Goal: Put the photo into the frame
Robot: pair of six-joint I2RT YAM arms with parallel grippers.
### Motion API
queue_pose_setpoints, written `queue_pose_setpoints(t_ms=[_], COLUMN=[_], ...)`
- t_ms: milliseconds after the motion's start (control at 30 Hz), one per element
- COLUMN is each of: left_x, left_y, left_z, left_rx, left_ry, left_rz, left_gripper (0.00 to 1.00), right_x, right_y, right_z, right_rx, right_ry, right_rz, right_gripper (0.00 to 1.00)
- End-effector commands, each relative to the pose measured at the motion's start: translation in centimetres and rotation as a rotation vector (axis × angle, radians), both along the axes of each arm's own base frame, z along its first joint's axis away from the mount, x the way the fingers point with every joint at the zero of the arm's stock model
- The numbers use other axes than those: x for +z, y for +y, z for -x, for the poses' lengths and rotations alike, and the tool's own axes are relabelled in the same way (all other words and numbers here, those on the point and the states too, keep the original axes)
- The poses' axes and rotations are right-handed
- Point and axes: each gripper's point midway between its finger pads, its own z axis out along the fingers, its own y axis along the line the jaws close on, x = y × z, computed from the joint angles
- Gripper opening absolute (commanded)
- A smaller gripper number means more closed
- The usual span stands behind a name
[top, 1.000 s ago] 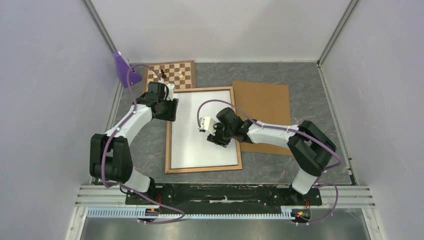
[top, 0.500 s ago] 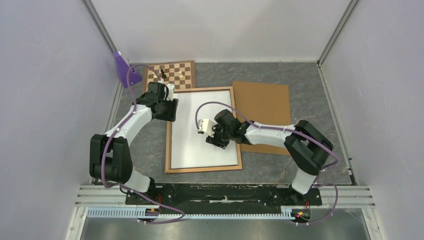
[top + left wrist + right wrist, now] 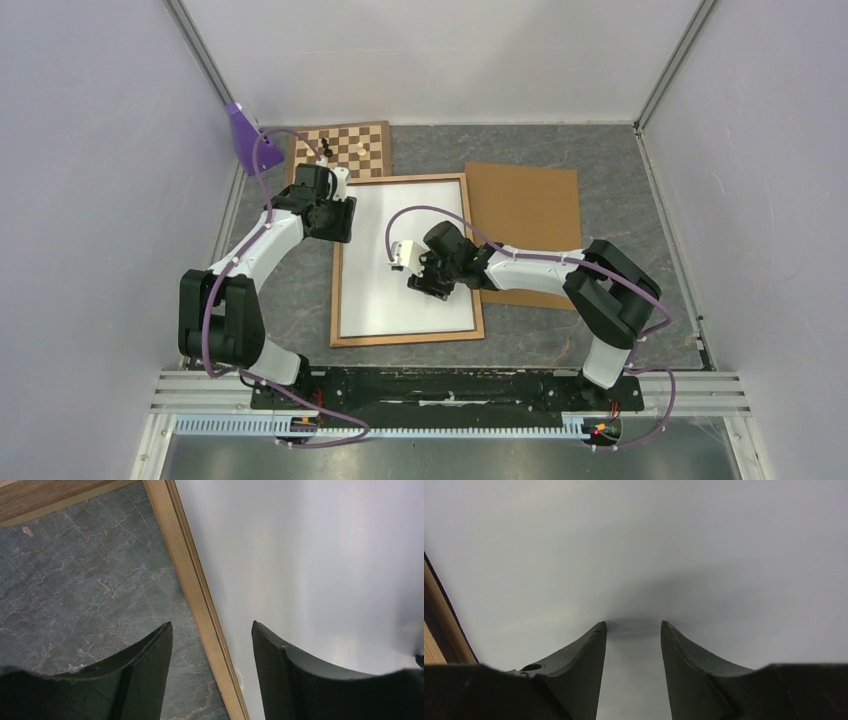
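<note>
The frame (image 3: 405, 339) lies flat on the table, its light brown wood side up. The photo (image 3: 400, 305) lies inside it, plain white back up. My left gripper (image 3: 335, 222) is open at the frame's upper left. In the left wrist view its fingers (image 3: 212, 627) straddle the left rail (image 3: 185, 570), one over the table and one over the photo (image 3: 310, 555). My right gripper (image 3: 425, 283) is open over the middle of the photo. In the right wrist view its tips (image 3: 633, 624) are down on or just above the white sheet (image 3: 649, 540), with nothing between them.
A plain brown backing board (image 3: 530, 220) lies right of the frame, under my right forearm. A chessboard (image 3: 345, 148) with a few pieces sits behind the frame. A purple object (image 3: 243, 135) is at the back left wall. Grey stone-patterned table (image 3: 85, 580) surrounds them.
My right gripper has slid a little to the left across the photo's white back. The left arm and frame have not moved, but the photo has slid slightly left.
</note>
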Motion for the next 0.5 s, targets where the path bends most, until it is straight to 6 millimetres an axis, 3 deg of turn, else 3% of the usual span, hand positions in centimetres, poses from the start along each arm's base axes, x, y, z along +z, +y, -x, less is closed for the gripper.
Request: queue_pose_setpoints(t_ms=[0, 467], left_x=[1.39, 1.46], left_y=[0.19, 0.20], left_z=[-0.27, -0.22], left_rx=[-0.025, -0.025], left_ry=[-0.049, -0.050], left_rz=[-0.014, -0.014], left_gripper=[0.66, 0.66], right_x=[1.54, 1.65], right_y=[1.75, 1.02], right_z=[-1.17, -1.18], right_rx=[-0.004, -0.006], right_ry=[-0.045, -0.071], right_rz=[-0.046, -0.024], right_gripper=[0.47, 0.47])
